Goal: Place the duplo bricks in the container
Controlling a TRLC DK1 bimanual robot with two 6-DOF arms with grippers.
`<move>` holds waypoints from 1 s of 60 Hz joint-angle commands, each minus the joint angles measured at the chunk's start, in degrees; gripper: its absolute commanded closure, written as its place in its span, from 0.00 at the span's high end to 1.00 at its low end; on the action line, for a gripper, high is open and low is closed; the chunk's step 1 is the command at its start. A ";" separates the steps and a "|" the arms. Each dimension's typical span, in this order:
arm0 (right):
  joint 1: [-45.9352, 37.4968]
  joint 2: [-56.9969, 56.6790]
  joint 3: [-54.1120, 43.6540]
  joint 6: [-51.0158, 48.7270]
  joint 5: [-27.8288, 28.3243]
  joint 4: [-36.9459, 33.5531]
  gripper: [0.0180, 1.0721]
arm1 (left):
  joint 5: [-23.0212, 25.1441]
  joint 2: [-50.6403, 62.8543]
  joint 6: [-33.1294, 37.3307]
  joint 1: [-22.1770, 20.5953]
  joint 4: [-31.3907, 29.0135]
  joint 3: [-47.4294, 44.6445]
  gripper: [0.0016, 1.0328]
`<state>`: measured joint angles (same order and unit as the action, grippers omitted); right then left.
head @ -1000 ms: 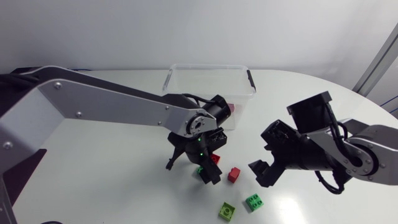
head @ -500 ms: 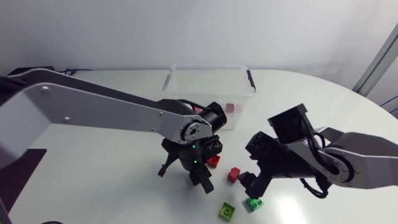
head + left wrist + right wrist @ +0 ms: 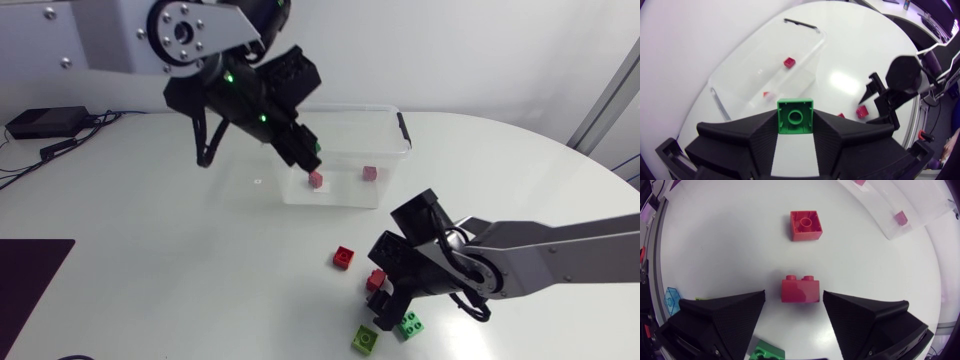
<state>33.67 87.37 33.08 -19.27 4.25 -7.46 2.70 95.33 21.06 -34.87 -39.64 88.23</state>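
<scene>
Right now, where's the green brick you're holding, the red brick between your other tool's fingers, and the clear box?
green brick (image 3: pixel 795 116), left wrist view, middle of its hollow underside.
red brick (image 3: pixel 800 291), right wrist view, its side face.
clear box (image 3: pixel 345 192), head view, its front wall.

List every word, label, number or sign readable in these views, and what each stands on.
None can be read.
The green brick in the left pincer, the red brick within the right pincer and the clear container show no print; any embossing on the studs is too small to tell.
</scene>
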 commanded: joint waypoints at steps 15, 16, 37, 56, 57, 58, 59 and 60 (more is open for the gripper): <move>1.22 -8.80 0.76 2.30 -3.20 -5.02 0.29 | 1.61 15.41 1.97 4.11 9.14 11.27 0.24; 1.05 -9.94 1.02 2.30 -3.20 -5.81 0.29 | 1.61 16.20 1.97 4.20 9.32 11.88 0.24; -5.28 -18.38 17.02 1.86 -3.20 -20.13 0.29 | 1.52 26.22 1.79 5.78 8.52 23.22 0.95; -10.56 -7.57 32.13 2.22 -2.32 -18.82 0.29 | 4.07 5.57 1.35 5.69 7.73 6.34 0.95; -10.64 -6.78 32.84 2.22 -2.23 -18.73 0.29 | 4.07 4.51 1.35 5.61 7.73 5.38 0.95; -10.73 -5.72 33.80 2.30 -2.23 -18.64 0.29 | 4.16 3.46 1.44 5.61 7.65 4.50 0.95; -10.82 -5.11 34.33 2.30 -2.14 -18.64 0.29 | 4.24 2.32 1.44 5.61 7.65 3.53 0.95; -10.99 -4.32 35.12 2.48 -2.14 -18.46 0.29 | 4.33 1.35 1.44 5.61 7.65 2.65 0.95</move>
<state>23.24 79.15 64.90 -18.02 1.69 -26.63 6.24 102.02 22.33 -29.17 -31.55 95.44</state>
